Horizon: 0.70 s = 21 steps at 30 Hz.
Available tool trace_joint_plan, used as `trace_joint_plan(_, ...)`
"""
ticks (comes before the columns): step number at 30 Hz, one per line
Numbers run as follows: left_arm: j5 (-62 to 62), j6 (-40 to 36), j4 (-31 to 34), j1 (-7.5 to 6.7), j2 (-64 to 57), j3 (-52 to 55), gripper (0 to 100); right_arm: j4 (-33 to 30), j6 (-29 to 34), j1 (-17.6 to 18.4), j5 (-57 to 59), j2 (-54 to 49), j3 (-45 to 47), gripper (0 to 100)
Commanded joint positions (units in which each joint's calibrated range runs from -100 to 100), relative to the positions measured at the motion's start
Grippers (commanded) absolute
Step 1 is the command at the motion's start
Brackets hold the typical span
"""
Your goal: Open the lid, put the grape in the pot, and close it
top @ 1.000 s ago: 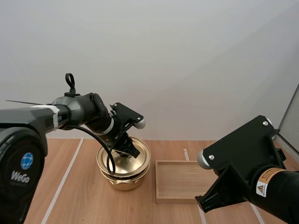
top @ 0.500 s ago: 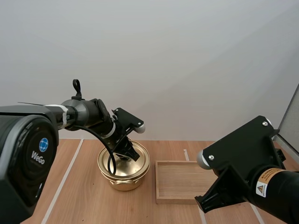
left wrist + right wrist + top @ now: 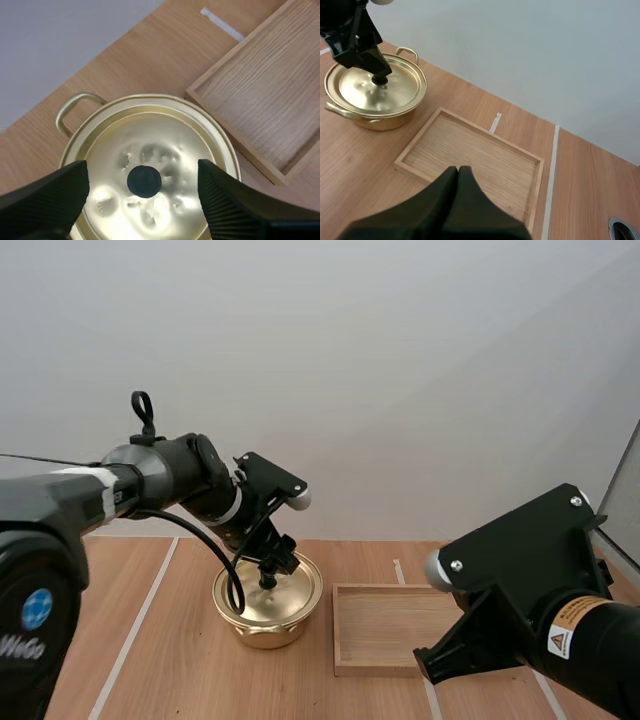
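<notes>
Left wrist view: my left gripper (image 3: 144,172) hangs directly over the gold pot (image 3: 226,150), jaws apart, one ribbed finger on each side of the black knob (image 3: 144,181) and neither touching it. The lid (image 3: 167,132) sits level and fully seated inside the pot's rim. One loop handle (image 3: 69,107) projects on the pot's far-left side.

Right wrist view: my right gripper (image 3: 458,173) is near the front edge of the table (image 3: 580,165), jaws together and holding nothing. It hovers over the near side of the wooden tray (image 3: 470,150). The tray lies just right of the pot, close to it but not touching.

Whether any grapes lie under the lid cannot be told, since the lid covers the pot's interior.

Assessment: the step in hand concerns the lid. With the jaws apart and straddling the knob, the posture fits either a grip about to be taken for opening or a release after closing. The jaws have just opened from the knob, so it is the release.

Requirement for the next move: rise straight up without catching the knob.
</notes>
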Motion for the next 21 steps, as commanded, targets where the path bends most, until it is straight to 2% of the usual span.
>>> trace_joint_plan(1,5.42,-0.23,-1.08,-0.14,-8.66,0.02,100,0.18,0.89,-0.13,-1.89,-0.46,0.18,0)
trace_joint_plan(11,16.68,-1.31,-0.96,-0.14,-35.07,0.02,98,0.18,0.89,-0.13,-2.11,-0.46,-0.11,0)
trace_joint_plan(14,19.69,-3.15,-0.74,-0.14,-41.77,0.02,30,0.18,0.89,-0.13,-2.11,-0.46,-0.11,0)
trace_joint_plan(15,20.49,-3.37,-0.74,-0.14,-43.8,0.02,0,0.18,0.89,-0.13,-2.11,-0.46,-0.11,0)
trace_joint_plan(21,19.67,-6.63,-0.99,-0.14,-53.39,1.29,0,0.35,1.49,-0.13,-2.71,-0.46,-0.11,0)
